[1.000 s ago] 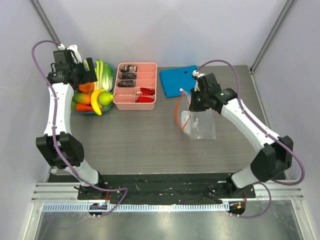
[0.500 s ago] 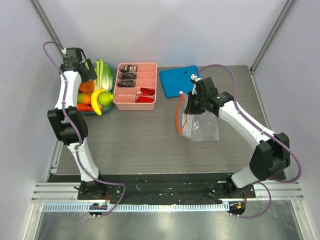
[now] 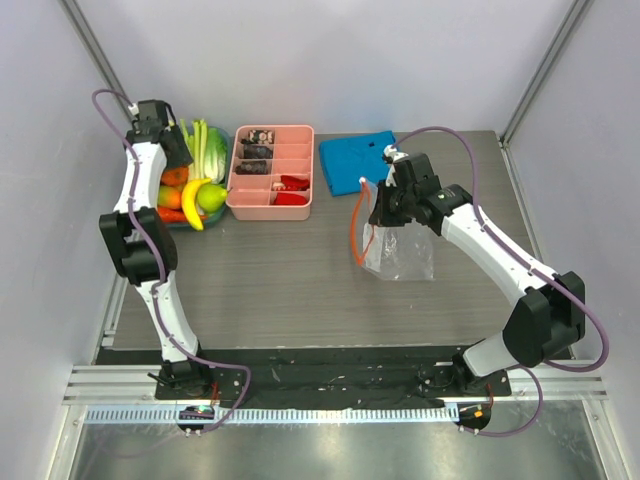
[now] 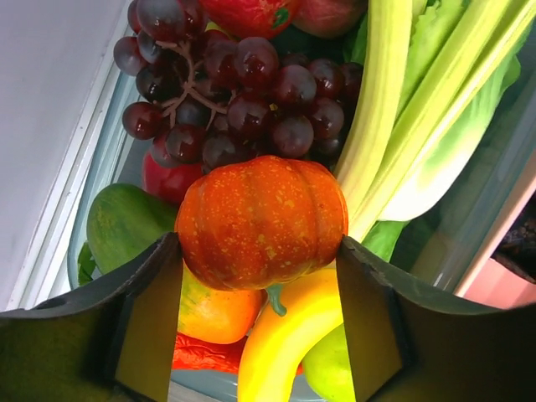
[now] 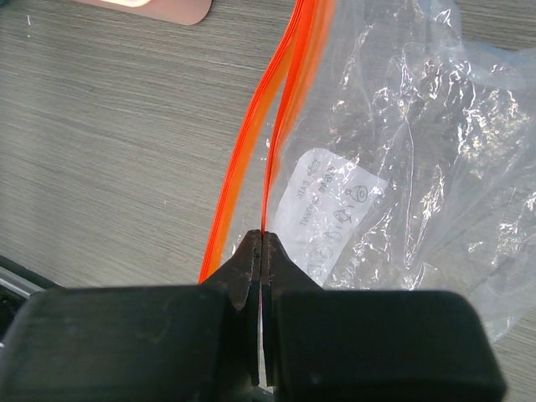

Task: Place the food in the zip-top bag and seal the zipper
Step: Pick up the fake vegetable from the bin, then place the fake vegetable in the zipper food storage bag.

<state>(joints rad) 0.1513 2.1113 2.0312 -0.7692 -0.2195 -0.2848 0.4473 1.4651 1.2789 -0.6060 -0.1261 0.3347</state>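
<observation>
Left arm has unfolded and swung the left claw (image 4: 258, 244) over the food (image 3: 190, 185) heaped at the worktop's (image 3: 280, 270) 10 o'clock corner. Right arm barely shifted: the zip-top bag (image 3: 400, 250), crinkly clear film, is held up by its mouth edge at 3 o'clock of centre, presumably so it gapes for loading. Left claw looks clamped on a ribbed, glossy orange pumpkin (image 4: 260, 218), pads on both flanks, likely first item over; right claw (image 5: 261, 243) is pinched tight on one lip of the thin orange zipper (image 5: 289, 100).
</observation>
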